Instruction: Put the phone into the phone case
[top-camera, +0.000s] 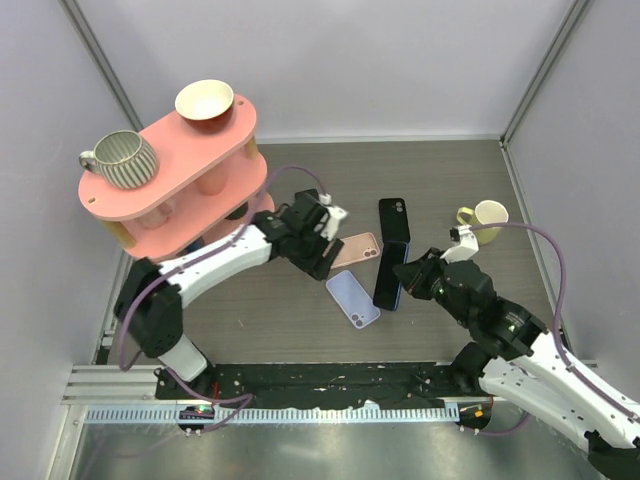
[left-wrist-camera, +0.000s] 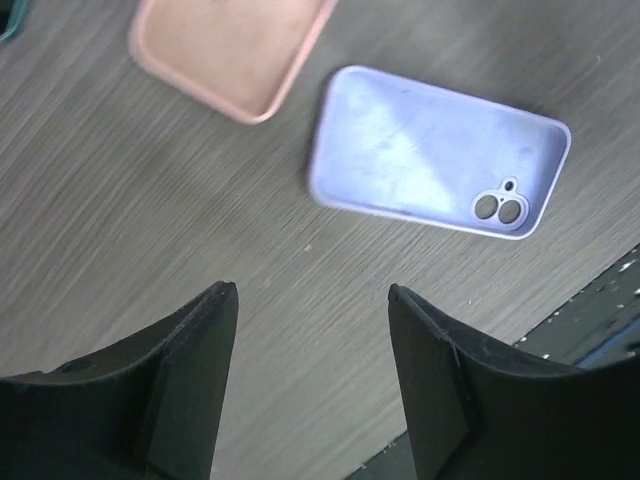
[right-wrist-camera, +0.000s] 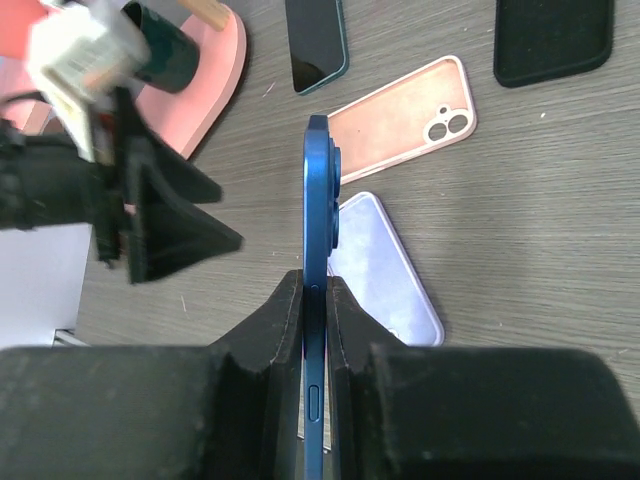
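1. We find the right jaws clamped on the blue phone (right-wrist-camera: 318, 200), held on edge.
2. The purple case (left-wrist-camera: 440, 150) lies flat on the bench (left-wrist-camera: 150, 220), ahead of the left jaws and well below the right ones.
3. We find the left jaws parted, gripping nothing.

2 white-black arms (top-camera: 215, 262); purple cables (top-camera: 556, 290)
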